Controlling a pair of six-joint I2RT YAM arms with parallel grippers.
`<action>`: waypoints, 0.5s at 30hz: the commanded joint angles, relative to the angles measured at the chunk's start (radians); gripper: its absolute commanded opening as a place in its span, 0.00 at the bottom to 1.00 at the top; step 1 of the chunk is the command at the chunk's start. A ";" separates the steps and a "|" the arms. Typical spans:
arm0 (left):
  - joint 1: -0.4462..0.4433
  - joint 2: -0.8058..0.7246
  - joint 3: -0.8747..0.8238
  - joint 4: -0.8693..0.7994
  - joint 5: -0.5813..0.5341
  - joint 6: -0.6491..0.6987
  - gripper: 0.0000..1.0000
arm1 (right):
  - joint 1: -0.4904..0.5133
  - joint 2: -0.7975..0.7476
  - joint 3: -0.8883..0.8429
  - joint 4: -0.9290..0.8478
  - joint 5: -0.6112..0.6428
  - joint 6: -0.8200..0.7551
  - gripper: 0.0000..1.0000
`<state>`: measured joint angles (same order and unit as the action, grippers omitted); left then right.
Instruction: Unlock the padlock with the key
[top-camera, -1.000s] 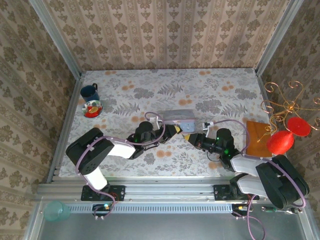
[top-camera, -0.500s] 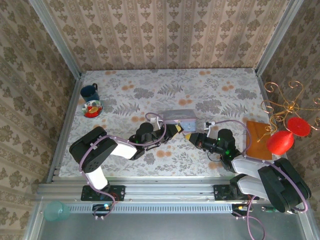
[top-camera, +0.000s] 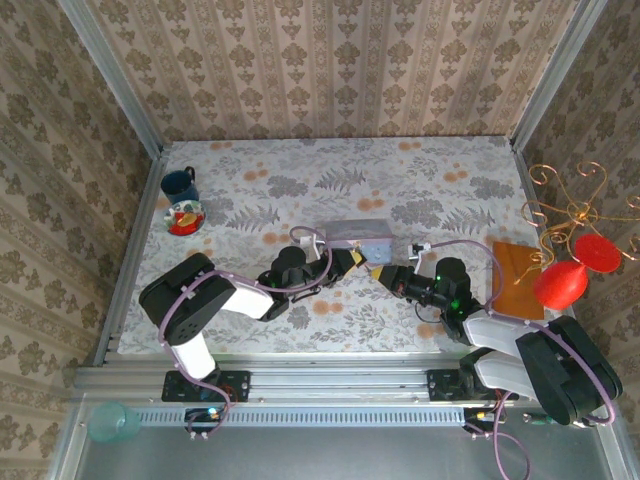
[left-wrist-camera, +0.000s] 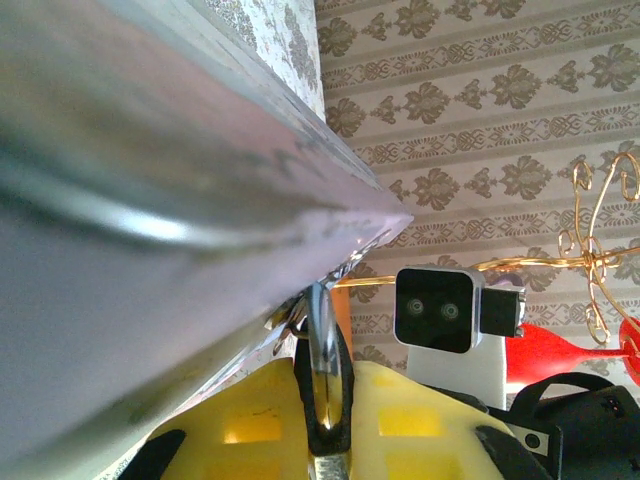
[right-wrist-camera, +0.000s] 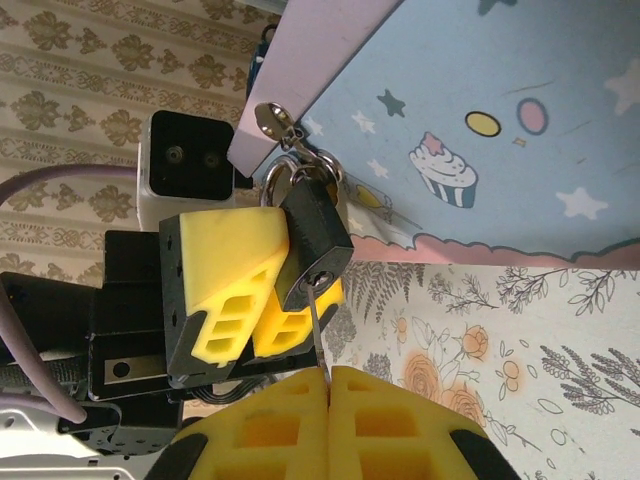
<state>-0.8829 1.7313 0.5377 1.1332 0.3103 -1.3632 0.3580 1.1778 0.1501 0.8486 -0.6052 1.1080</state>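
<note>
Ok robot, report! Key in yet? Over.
Left gripper shut on padlock. Right gripper shut on key, tip at keyhole. Padlock hangs off tin. Nothing blocking.

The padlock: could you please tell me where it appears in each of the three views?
Top external: padlock, tiny dark speck at the tin's near edge, centre.
Left wrist: padlock bottom centre, between the left gripper's jaws, under the tin's corner.
Right wrist: padlock left of centre, hanging from the tin's hasp, key in its end.
Shared landmark: the tin.

Top view looks down — wrist views, close, share the tin (right-wrist-camera: 480, 120).
</note>
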 joint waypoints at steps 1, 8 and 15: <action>-0.007 0.022 0.004 0.088 0.016 -0.026 0.06 | -0.008 -0.017 -0.007 -0.015 0.016 0.003 0.00; -0.008 0.013 0.010 0.070 0.024 -0.020 0.06 | -0.010 -0.010 0.014 -0.002 0.009 0.009 0.00; -0.011 0.017 0.010 0.071 0.026 -0.021 0.05 | -0.010 -0.005 0.022 -0.001 -0.002 0.017 0.00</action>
<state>-0.8833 1.7420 0.5377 1.1534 0.3107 -1.3663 0.3531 1.1778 0.1505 0.8398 -0.6056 1.1122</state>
